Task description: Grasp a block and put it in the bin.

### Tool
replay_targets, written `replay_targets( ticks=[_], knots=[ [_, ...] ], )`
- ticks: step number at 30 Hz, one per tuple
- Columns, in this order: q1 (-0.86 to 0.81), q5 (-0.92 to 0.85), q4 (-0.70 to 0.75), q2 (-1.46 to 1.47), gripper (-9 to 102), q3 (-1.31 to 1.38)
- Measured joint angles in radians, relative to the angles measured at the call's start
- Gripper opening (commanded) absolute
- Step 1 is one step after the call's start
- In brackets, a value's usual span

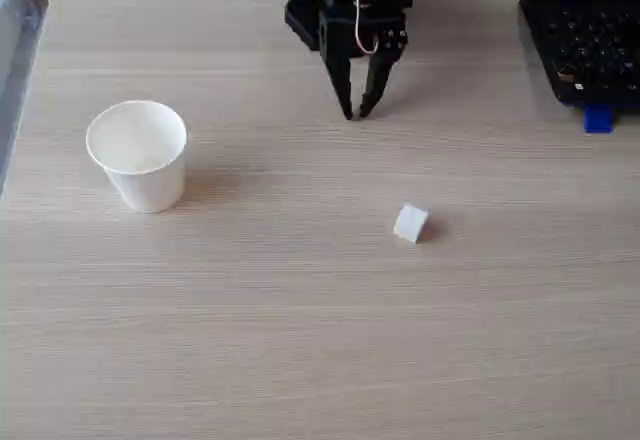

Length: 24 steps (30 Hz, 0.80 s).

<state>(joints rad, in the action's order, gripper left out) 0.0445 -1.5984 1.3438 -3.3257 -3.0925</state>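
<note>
Fixed view: end effector (357, 113) at 12 o'clock, tips nearly pressed together, pinching nothing. Block (410, 223) loose on surface (300, 340) near centre, toward 4 o'clock of tips. Bin (137, 153) upright at 9 o'clock, mouth unobstructed for drop.

My tool (356, 112) hangs at the far middle of the fixed view, pointing down. Its two black fingers converge, tips nearly touching. It holds nothing.

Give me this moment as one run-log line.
gripper: nearly shut, empty, tips by table's far side | block: loose on table, nearer camera | cup: upright, left, looks empty | phase: pre-grasp
</note>
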Motion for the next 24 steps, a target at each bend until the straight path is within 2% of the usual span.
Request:
replay_targets(
  ticks=[10,14,24],
  knots=[
    [0.0,0.0,0.0,0.0,8,0.0],
    [0.0,0.0,0.0,0.0,0,0.0],
    [0.0,0.0,0.0,0.0,0,0.0]
  ],
)
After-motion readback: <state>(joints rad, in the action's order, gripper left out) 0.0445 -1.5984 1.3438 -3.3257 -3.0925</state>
